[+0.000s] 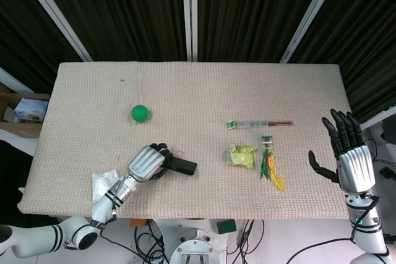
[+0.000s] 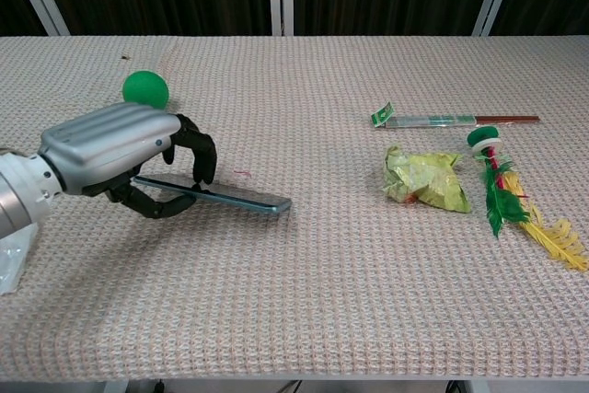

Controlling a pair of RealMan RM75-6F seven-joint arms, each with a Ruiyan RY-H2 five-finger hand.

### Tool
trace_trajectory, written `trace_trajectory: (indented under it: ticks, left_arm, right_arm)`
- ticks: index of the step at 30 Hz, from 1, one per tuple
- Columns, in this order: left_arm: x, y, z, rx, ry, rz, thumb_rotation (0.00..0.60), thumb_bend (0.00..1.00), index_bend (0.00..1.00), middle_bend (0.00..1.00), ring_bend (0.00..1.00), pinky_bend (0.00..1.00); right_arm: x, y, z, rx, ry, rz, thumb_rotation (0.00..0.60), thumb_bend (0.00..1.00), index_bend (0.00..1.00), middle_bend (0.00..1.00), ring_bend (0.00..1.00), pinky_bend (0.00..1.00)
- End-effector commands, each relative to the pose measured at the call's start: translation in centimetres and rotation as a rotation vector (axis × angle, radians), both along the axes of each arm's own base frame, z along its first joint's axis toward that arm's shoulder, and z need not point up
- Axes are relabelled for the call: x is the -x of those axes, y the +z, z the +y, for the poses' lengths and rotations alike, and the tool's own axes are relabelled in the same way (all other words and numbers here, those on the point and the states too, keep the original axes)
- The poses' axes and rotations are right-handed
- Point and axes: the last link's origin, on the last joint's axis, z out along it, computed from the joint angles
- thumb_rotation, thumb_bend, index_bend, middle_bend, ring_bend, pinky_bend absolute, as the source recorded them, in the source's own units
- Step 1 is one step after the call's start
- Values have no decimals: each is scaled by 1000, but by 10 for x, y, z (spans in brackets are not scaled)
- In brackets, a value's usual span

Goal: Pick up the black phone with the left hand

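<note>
My left hand [image 1: 147,163] [image 2: 115,156] grips the black phone [image 1: 183,166] [image 2: 241,198] by its left end, fingers over the top and thumb beneath. The phone is lifted off the cloth and is steeply tilted, its free end sticking out to the right. In the head view my right hand [image 1: 350,159] hovers past the table's right edge, fingers spread and holding nothing. The chest view does not show it.
A green ball [image 1: 140,113] [image 2: 145,89] lies behind the left hand. A clear plastic wrapper [image 1: 104,185] sits at the front left. Right of centre are a crumpled yellow-green wrapper [image 1: 242,156] [image 2: 424,178], a feathered shuttlecock toy [image 2: 502,195] and packaged chopsticks [image 2: 456,120].
</note>
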Motion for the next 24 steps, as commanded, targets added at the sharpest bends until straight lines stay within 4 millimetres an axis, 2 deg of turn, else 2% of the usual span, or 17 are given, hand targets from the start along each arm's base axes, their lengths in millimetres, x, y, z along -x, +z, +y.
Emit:
trace_trajectory:
  ticks: [1, 14, 16, 18, 19, 21, 24]
  left_arm:
    - [-5, 0, 8, -11, -12, -21, 600, 480, 466, 519, 289, 451]
    - [-31, -5, 52, -51, -13, -33, 600, 452, 490, 522, 309, 473]
    - [-32, -6, 56, -46, -5, -12, 600, 409, 364, 367, 269, 440]
    - [-33, -4, 60, -68, -2, -13, 600, 333, 165, 130, 163, 358]
    - [-34, -1, 61, -99, -1, -28, 600, 293, 91, 47, 102, 310]
    - [-35, 4, 63, -167, 0, -65, 600, 265, 40, 1, 41, 253]
    - [-31, 9, 66, -211, 14, -91, 600, 260, 12, 0, 14, 219]
  right_arm:
    - [1, 0, -1, 0, -5, 0, 459, 445, 0, 0, 0, 0]
    - [9, 1, -8, 4, -34, 4, 460, 444, 0, 0, 0, 0]
    - [9, 1, -8, 5, -36, 3, 461, 445, 0, 0, 0, 0]
    - [10, 2, -8, 7, -38, 2, 460, 445, 0, 0, 0, 0]
    - [10, 2, -8, 8, -39, 2, 459, 445, 0, 0, 0, 0]
    - [10, 2, -8, 10, -39, 0, 459, 446, 0, 0, 0, 0]
    - [11, 2, -7, 11, -38, -1, 459, 448, 0, 0, 0, 0]
